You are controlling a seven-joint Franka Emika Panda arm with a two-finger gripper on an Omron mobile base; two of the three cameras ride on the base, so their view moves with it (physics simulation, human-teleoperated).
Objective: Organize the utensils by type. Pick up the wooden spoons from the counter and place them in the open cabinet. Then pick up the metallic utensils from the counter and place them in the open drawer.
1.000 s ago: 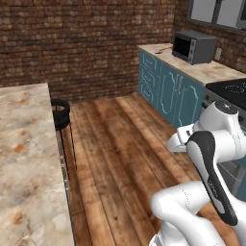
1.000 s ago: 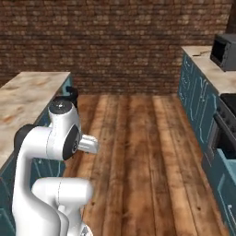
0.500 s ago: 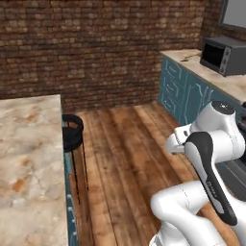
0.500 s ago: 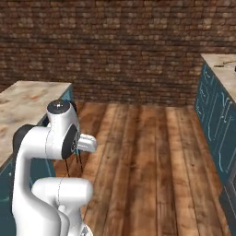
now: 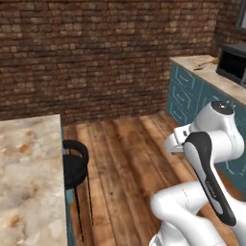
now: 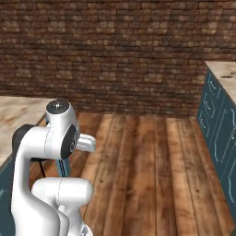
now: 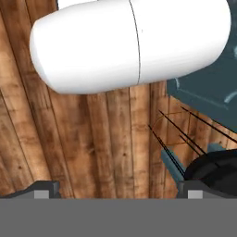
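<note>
My gripper [image 7: 118, 190] points down at the wooden floor, its two dark fingertips [image 7: 46, 187] far apart and nothing between them: open. A beige marbled counter [image 5: 211, 72] above teal drawer fronts [image 5: 185, 96] runs along the right wall and also appears at the right edge [image 6: 226, 71] of the right base view. A wooden spoon and a thin dark utensil lie on it. The cabinet and the open drawer are out of view.
A second marbled counter [image 5: 24, 178] fills the lower left, with a black wire stool [image 5: 74, 166] beside it, seen close under the hand [image 7: 215, 171]. A dark microwave [image 5: 233, 62] stands on the right counter. Brick wall ahead; open wooden floor [image 6: 152, 161] between the counters.
The whole picture has shifted: the base has turned, so the right counter and microwave slid toward the right edge and the stool came into fuller view. The arm's pose is the same.
</note>
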